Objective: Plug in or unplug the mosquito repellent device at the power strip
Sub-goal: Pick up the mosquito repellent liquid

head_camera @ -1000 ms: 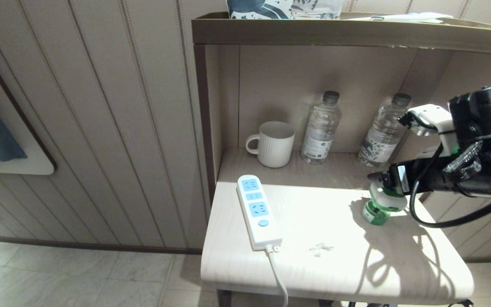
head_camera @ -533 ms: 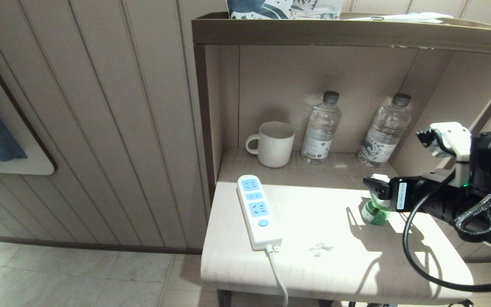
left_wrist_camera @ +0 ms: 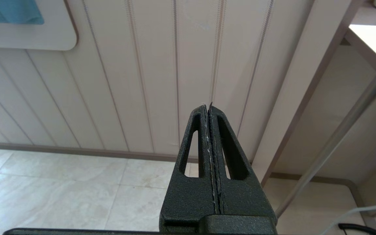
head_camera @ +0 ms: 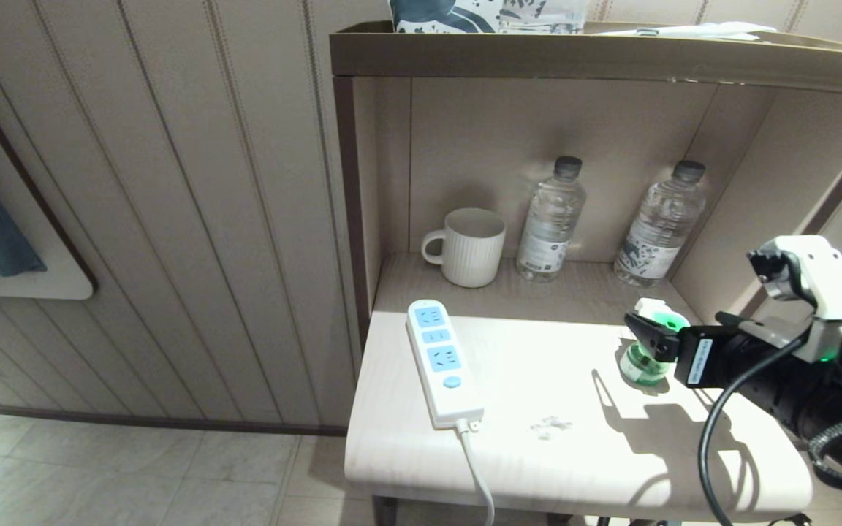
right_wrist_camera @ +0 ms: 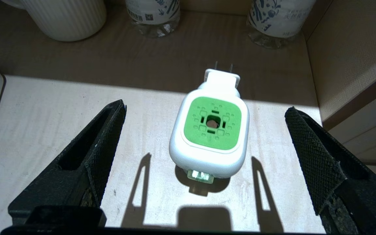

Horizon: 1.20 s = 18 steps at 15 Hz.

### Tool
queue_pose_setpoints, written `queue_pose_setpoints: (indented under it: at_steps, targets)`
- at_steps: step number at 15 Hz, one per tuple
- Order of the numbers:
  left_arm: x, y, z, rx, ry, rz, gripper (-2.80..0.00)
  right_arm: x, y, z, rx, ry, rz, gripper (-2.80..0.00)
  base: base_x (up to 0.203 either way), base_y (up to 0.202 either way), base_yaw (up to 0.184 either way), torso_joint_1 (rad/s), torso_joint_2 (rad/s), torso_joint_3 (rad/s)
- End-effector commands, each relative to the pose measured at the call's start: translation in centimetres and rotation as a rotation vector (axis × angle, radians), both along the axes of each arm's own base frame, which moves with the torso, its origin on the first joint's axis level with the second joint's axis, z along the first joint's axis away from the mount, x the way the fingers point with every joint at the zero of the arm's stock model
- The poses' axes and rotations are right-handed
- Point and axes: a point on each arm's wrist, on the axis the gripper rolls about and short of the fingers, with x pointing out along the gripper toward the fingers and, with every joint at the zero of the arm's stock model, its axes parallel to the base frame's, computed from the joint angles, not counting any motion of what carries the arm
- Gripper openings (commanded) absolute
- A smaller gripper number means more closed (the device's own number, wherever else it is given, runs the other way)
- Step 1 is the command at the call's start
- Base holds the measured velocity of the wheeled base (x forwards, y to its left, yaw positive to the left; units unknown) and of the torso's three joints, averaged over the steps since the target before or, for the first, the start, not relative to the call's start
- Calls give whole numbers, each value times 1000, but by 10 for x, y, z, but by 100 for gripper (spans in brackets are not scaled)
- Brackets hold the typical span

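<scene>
- On the bench [head_camera: 582,467], the device [head_camera: 647,351] stands upright near the right edge, unplugged, well apart from the strip [head_camera: 441,363].
- Right pincer [right_wrist_camera: 204,137] open, straddling the device without contact.
- Left pincer [left_wrist_camera: 209,111] closed, below bench level.
- Behind: mug [head_camera: 468,247], two bottles [head_camera: 550,219].

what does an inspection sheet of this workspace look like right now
surface: pale table, sunlit, a small speck patch.
job's things: mosquito repellent device upright, unplugged; power strip with all sockets free.
clutter: mug, two water bottles at the back.
grippers: right gripper open, jaws either side of the device, not touching; left gripper shut, off the table.
cables: strip's white cord hangs off the front edge.
surroundings: panelled wall, tiled floor.
</scene>
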Motion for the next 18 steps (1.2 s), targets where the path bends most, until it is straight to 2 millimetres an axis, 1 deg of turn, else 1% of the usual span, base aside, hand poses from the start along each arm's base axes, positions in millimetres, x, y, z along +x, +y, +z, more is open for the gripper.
queue_pose_setpoints:
  at_steps: [1, 5, 8, 10, 17, 18]
  targets:
    - [0, 0, 0, 0, -2, 0, -280, -3, 0, -6, -4, 16, 3, 0, 0, 0, 0, 0, 0, 0]
    - [0, 0, 0, -1, -2, 0, -280, -4, -2, -14, -5, 33, -6, 0, 0, 0, 0, 0, 0, 0]
    - [0, 0, 0, 0, -2, 1, -280, 0, 0, -20, 11, -21, -60, 0, 0, 0, 0, 0, 0, 0]
    - [0, 0, 0, -2, -2, 0, -280, -5, 4, -23, 27, -73, -55, 0, 0, 0, 0, 0, 0, 0]
    - [0, 0, 0, 0, -2, 1, -280, 0, 9, -42, 9, -10, -48, 0, 0, 0, 0, 0, 0, 0]
    - [0, 0, 0, 0, -2, 1, -280, 1, 10, -42, 14, -18, -49, 0, 0, 0, 0, 0, 0, 0]
